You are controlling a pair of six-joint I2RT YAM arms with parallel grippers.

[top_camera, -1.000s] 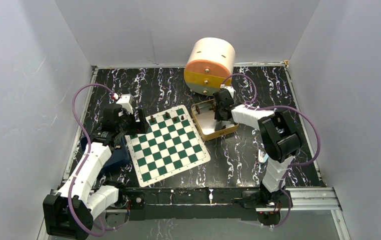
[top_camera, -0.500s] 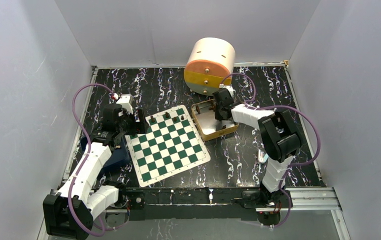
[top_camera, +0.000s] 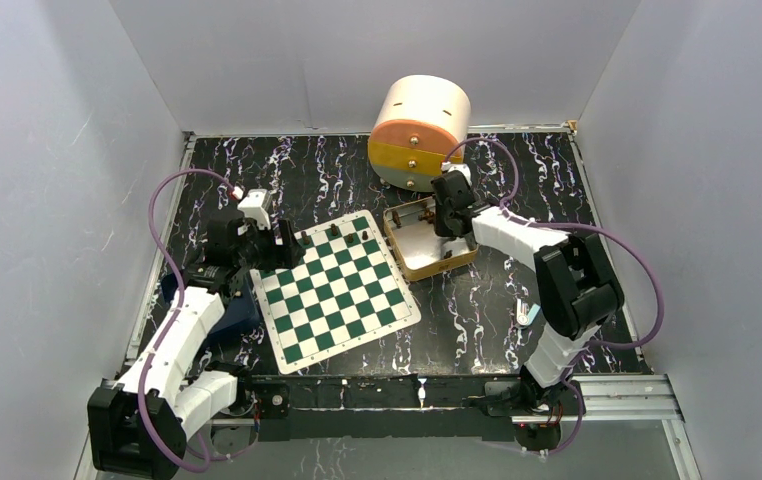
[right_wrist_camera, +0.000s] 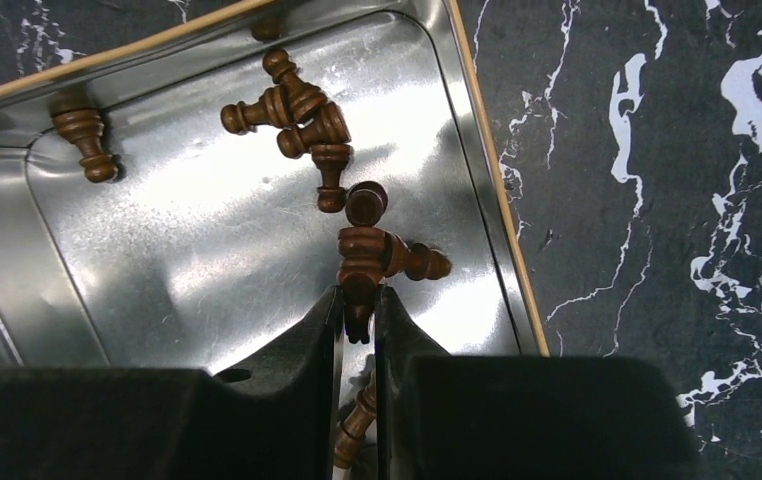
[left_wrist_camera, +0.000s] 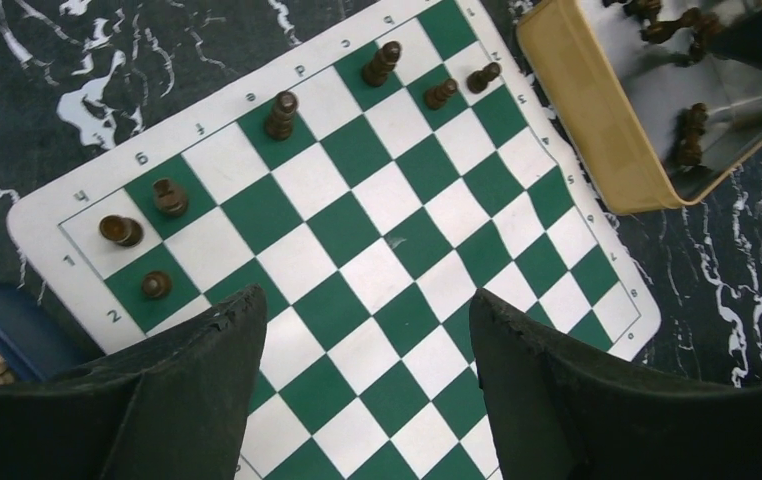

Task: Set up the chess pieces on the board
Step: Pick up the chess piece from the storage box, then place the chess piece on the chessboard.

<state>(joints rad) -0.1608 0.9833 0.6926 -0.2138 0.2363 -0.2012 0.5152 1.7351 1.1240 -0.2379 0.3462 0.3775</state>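
Observation:
The green-and-white board [top_camera: 335, 288] lies left of centre on the table. Several dark brown chess pieces [left_wrist_camera: 281, 115] stand along its far rows, with a few at the corner [left_wrist_camera: 120, 230]. My left gripper [left_wrist_camera: 367, 310] is open and empty above the board's far-left part. The tan metal tray [top_camera: 405, 258] sits by the board's right corner and holds several loose pieces [right_wrist_camera: 302, 105] lying down. My right gripper [right_wrist_camera: 359, 300] is down in the tray [right_wrist_camera: 187, 230], shut on one brown piece [right_wrist_camera: 359, 255].
A round tan and yellow drum [top_camera: 419, 130] lies on its side behind the tray. A dark blue object [top_camera: 222, 315] sits under the left arm by the board's left edge. A small pale item [top_camera: 529, 313] lies near the right arm. Walls enclose the black marbled table.
The right arm's elbow swung to the right while its gripper stayed in the tray, rising slightly. The left gripper moved slightly right over the board.

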